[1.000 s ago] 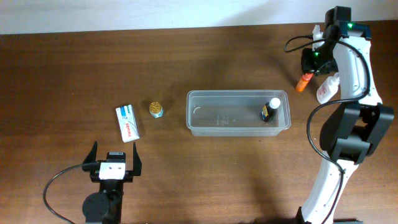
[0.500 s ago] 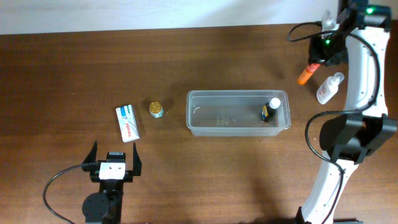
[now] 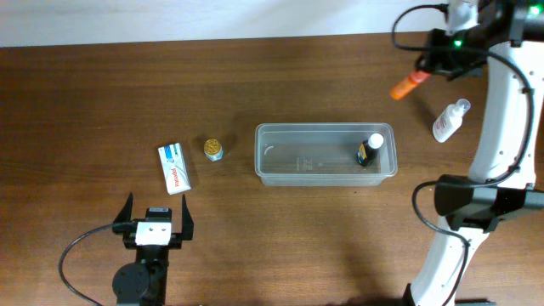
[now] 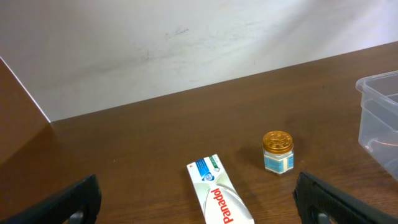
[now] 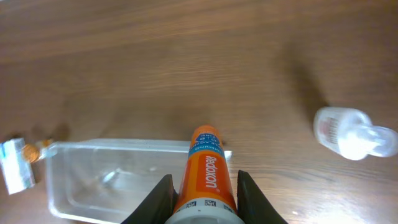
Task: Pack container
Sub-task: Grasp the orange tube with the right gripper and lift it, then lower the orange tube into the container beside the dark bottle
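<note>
Overhead view: where does the container [image 3: 314,127] sit?
— Mid-surface [image 3: 102,93], long side running left to right. Clear tub. One small dark bottle [image 3: 369,150] with a white cap stands inside at its right end.
— Right claw [image 3: 431,68]?
— Beyond the container's far right corner, well apart from it. Jaws narrow, clamped on an orange tube [image 3: 406,85]. The tube's free end points back toward the container.
— Right wrist view agrees?
— Yes. Tube gripped between both fingers [image 5: 158,199], label up. The container lies past the tube's tip, and in that picture the tip overlaps its right rim. Looks to be well above it; no contact.
— Anything else on that side?
— A white spray bottle [image 3: 448,121] standing upright, off the container's right end, not touching it.
— Left claw [image 3: 156,211]?
— Near side, left of the container, well apart. Jaws wide, nothing between them.
— Loose items to the container's left?
— A gold-capped jar [image 3: 213,150] upright just beside its left end. A white box [image 3: 172,168] flat, further left.
</note>
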Controlling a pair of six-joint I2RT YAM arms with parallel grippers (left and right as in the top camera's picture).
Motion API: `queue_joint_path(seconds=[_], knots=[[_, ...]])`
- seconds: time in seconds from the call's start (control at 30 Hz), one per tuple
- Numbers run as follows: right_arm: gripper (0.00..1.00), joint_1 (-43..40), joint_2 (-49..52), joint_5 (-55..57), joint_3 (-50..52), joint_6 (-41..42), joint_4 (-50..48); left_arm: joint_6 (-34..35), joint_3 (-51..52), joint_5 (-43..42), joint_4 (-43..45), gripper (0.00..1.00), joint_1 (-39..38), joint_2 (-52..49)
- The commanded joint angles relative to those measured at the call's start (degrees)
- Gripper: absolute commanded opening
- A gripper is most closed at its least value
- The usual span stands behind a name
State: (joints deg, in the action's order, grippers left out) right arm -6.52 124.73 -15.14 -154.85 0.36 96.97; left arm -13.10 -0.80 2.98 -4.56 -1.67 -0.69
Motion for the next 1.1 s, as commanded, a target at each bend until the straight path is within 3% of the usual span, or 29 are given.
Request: queue_joint_path(seconds=[0.0,0.23,0.43,0.57,1.07], knots=[[0.24,5.09,-4.68,-2.21,-1.03,0.79,0.37,-0.7,0.28,-0.66,-0.04,0.99,0.39,0.33],[0.24,14.99,-7.82,9.55,4.44,4.7,0.37,-0.7,0.26,-0.63,-0.04,0.99,0.39,0.33],[0.25,20.48,-11.8,11.1,15.74,4.66,0.37,-0.7,0.28,-0.66,-0.04,0.99,0.39,0.33],[0.25,20.9,-13.64,12.9,22.25,5.53,0.37,-0.7,0.26,-0.63,-0.04,0.99,0.39,0.33],[0.25,20.65,-13.62,15.67,31.93,6.19,-5.01,-0.7,0.28,-0.63,-0.04,0.99,0.39,0.33]])
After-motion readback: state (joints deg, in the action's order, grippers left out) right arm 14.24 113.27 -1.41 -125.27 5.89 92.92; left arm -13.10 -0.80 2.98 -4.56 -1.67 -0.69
